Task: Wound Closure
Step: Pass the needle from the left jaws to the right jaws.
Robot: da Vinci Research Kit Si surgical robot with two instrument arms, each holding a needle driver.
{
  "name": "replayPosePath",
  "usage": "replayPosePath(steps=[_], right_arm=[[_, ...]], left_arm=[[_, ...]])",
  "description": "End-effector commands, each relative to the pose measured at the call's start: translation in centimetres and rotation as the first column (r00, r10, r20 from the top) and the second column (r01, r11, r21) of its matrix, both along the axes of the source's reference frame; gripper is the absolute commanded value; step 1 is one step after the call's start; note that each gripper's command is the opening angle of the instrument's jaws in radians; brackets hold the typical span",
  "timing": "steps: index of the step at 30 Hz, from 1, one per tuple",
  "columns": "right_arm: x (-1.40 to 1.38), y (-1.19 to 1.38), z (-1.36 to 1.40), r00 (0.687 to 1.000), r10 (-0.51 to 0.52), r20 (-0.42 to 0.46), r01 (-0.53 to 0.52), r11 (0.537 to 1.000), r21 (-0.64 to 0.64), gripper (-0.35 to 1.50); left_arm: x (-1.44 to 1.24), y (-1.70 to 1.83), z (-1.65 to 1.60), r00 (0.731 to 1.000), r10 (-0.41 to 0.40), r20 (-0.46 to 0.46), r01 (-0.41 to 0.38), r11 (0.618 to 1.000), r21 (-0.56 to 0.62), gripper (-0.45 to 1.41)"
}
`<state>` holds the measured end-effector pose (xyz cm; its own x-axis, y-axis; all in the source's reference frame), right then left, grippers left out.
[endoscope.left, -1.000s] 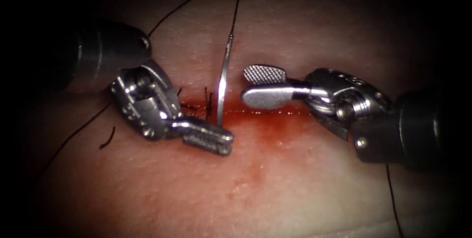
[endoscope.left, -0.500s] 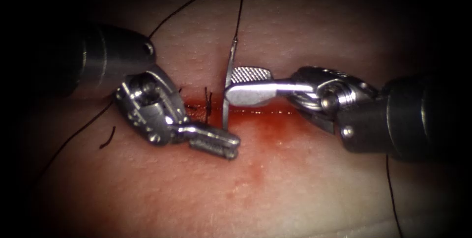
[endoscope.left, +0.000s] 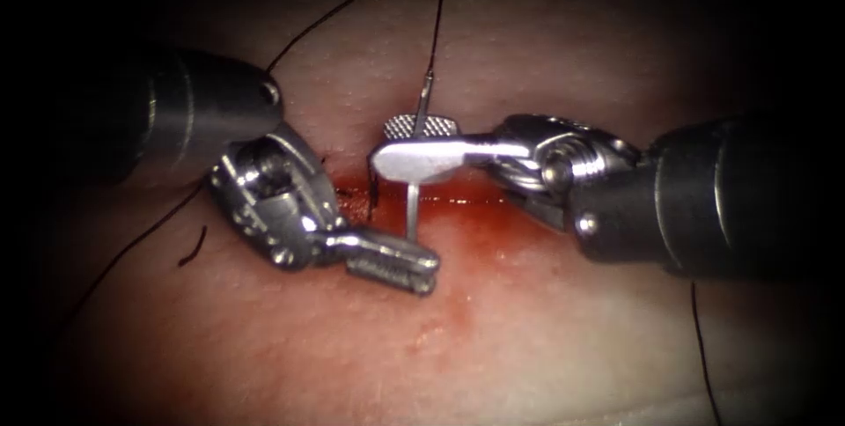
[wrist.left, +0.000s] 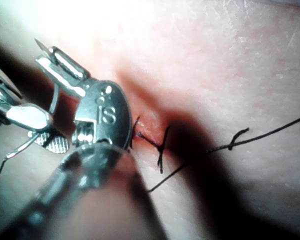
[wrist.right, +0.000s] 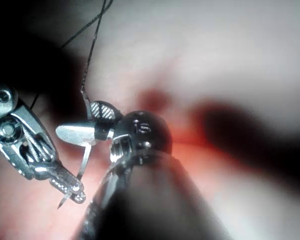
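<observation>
Holding needle: left silver steel tool [endoscope.left: 393,260] clamps the curved steel needle [endoscope.left: 412,208] near its point, beside the red cut [endoscope.left: 475,200].
Right silver tool [endoscope.left: 414,144]: jaws spread around the needle's upper shaft.
Black thread [endoscope.left: 437,12]: trails from the needle's tail.

Both tools are crowding the middle of the cut [endoscope.left: 475,200]: the left tool [endoscope.left: 392,260] is gripping the needle [endoscope.left: 412,210] near its point, while the right tool [endoscope.left: 414,146] is straddling its upper part. Thread [endoscope.left: 437,12] is crossing the tissue [endoscope.left: 546,338] above; the tissue below is lying open.
</observation>
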<state>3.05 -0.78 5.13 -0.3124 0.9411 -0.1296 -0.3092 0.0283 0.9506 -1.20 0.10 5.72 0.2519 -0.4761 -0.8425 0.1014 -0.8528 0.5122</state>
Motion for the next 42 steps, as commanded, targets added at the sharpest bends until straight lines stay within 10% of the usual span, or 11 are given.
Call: replayPosePath(steps=[1,15,20,28,29,30,31,38,42], right_arm=[[0.07,-0.01,0.05,1.0,0.001,-0.004,-0.001,1.0,0.004,0.85],[0.05,-0.04,0.05,1.0,-0.004,-0.005,0.004,1.0,0.002,0.53],[0.04,-0.05,0.06,1.0,-0.003,-0.005,0.003,1.0,0.021,-0.35],[0.04,-0.03,0.06,0.999,0.033,-0.006,-0.032,0.993,0.114,-0.35],[0.03,-0.03,0.06,0.999,0.034,-0.004,-0.033,0.993,0.114,-0.35],[0.03,-0.03,0.06,0.999,0.034,-0.004,-0.033,0.993,0.114,-0.35],[0.0,-0.03,0.06,0.999,0.034,-0.006,-0.033,0.993,0.114,-0.35],[-0.11,0.01,0.08,0.999,0.046,-0.015,-0.045,0.997,0.062,-0.35],[-0.22,0.07,0.13,0.999,0.035,0.029,-0.032,0.993,-0.114,-0.35]], left_arm=[[-0.06,0.02,0.06,1.0,0.0,0.001,0.0,1.0,-0.002,-0.45],[-0.07,0.02,0.05,1.0,-0.001,0.0,0.001,1.0,-0.002,-0.45],[-0.06,0.02,0.04,1.0,0.0,0.001,0.0,1.0,-0.002,-0.45],[-0.05,0.01,0.03,1.0,0.001,0.002,-0.001,1.0,-0.002,-0.45],[-0.05,0.03,0.02,1.0,0.009,-0.007,-0.009,0.999,0.045,0.35],[-0.05,0.03,0.02,1.0,0.009,-0.007,-0.009,0.999,0.045,0.35],[-0.05,0.05,0.02,0.999,0.015,-0.038,-0.009,0.991,0.137,0.84],[0.03,0.03,0.01,0.992,-0.018,-0.124,0.045,0.974,0.22,1.11],[0.13,-0.01,0.0,0.986,-0.034,-0.163,0.07,0.973,0.221,0.86]])
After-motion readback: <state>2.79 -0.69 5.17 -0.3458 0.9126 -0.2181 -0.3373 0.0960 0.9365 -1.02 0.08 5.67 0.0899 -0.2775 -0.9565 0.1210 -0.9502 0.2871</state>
